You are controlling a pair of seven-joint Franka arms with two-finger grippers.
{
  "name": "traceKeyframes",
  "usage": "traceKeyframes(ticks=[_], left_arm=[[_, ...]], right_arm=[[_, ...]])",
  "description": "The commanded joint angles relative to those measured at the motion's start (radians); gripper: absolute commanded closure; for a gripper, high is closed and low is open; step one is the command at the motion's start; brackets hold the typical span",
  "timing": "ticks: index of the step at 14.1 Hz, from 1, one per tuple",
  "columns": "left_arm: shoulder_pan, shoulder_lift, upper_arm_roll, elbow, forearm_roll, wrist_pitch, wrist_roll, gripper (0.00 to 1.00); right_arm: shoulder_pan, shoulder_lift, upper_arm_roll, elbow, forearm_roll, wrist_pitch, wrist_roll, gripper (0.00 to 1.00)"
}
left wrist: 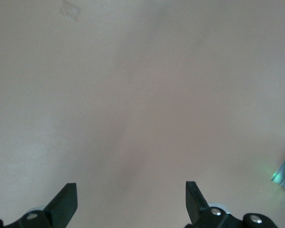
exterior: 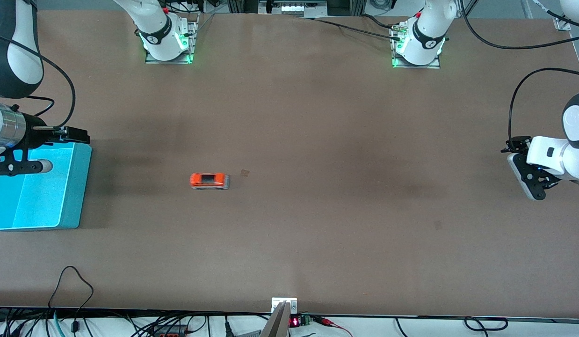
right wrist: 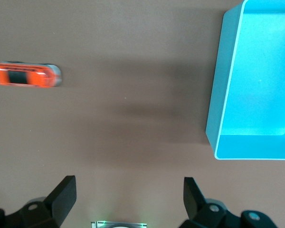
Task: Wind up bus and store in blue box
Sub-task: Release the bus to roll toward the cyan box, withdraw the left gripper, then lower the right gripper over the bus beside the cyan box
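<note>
The small orange bus stands on its wheels on the bare table, toward the right arm's end. It also shows in the right wrist view. The blue box is an open-top cyan bin at the table's edge at the right arm's end, and its inside looks bare in the right wrist view. My right gripper hangs high over bare table beside the box, open and empty. My left gripper is moving high at the left arm's end of the table, open and empty, over bare table.
Both arm bases stand along the table's edge farthest from the camera. A small patch of tape lies beside the bus; another lies toward the left arm's end. Cables run along the nearest edge.
</note>
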Motion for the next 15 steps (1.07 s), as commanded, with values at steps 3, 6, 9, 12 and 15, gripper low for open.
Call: traceKeyframes(ticks=[3,6,9,12,15], left_arm=[[-0.065,-0.024,-0.002,0.099,0.088,-0.171,-0.207,0.00],[-0.093,-0.024,-0.004,0.156,0.089,-0.265,-0.374,0.00],[-0.122,-0.024,-0.004,0.209,0.087,-0.328,-0.520,0.00],[-0.122,-0.051,-0.031,0.213,0.076,-0.355,-0.671,0.00],[-0.120,-0.073,-0.068,0.214,0.075,-0.374,-0.830,0.00]], right_arm=[[-0.008,-0.005,0.003,-0.006,0.016,-0.012,-0.005,0.00],[-0.008,-0.004,0.003,-0.006,0.016,-0.012,-0.005,0.00],[-0.005,-0.002,0.003,-0.006,0.016,-0.012,-0.005,0.00],[-0.004,-0.004,0.003,-0.006,0.016,-0.035,-0.007,0.00],[-0.008,-0.010,0.003,-0.006,0.018,-0.051,-0.056,0.00]])
